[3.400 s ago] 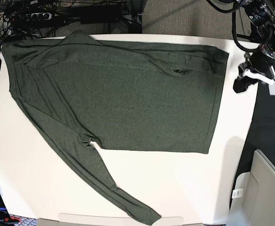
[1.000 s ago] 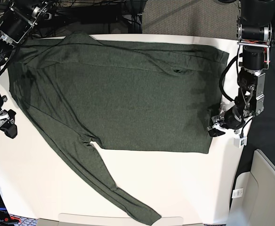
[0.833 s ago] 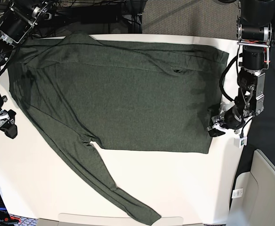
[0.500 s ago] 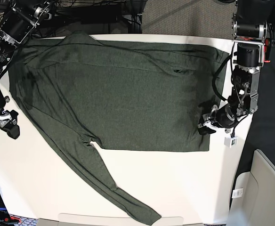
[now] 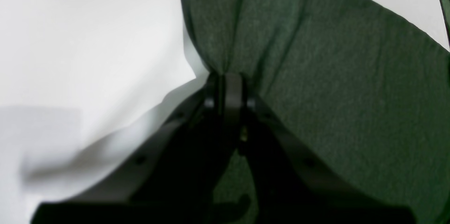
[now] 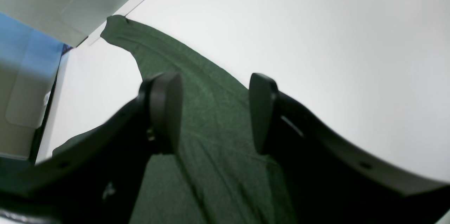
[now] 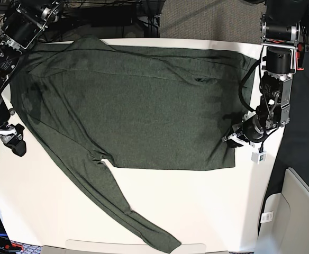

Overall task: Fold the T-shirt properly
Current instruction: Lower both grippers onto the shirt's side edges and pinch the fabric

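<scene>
The dark olive-green T-shirt (image 7: pixel 144 106) lies spread flat on the white table, one long sleeve running down toward the front edge. At the shirt's right hem, near its lower corner, my left gripper (image 7: pixel 232 139) is shut on the fabric. In the left wrist view the jaws (image 5: pixel 225 81) meet on a pinched fold of the T-shirt (image 5: pixel 334 76), which puckers upward from them. My right gripper (image 7: pixel 17 146) hangs open at the table's left side, just left of the sleeve. Its fingers (image 6: pixel 165 111) stand wide apart, framing the sleeve (image 6: pixel 211 87), with nothing between them.
Bare white table (image 7: pixel 207 206) lies in front of and to the right of the shirt. A beige bin (image 7: pixel 302 211) stands off the table's right front corner. Cables and a power strip (image 7: pixel 48 18) sit behind the back edge.
My left gripper slid left onto the shirt's right hem and shut on it, bunching the cloth slightly. My right gripper drifted a little down and right, still open.
</scene>
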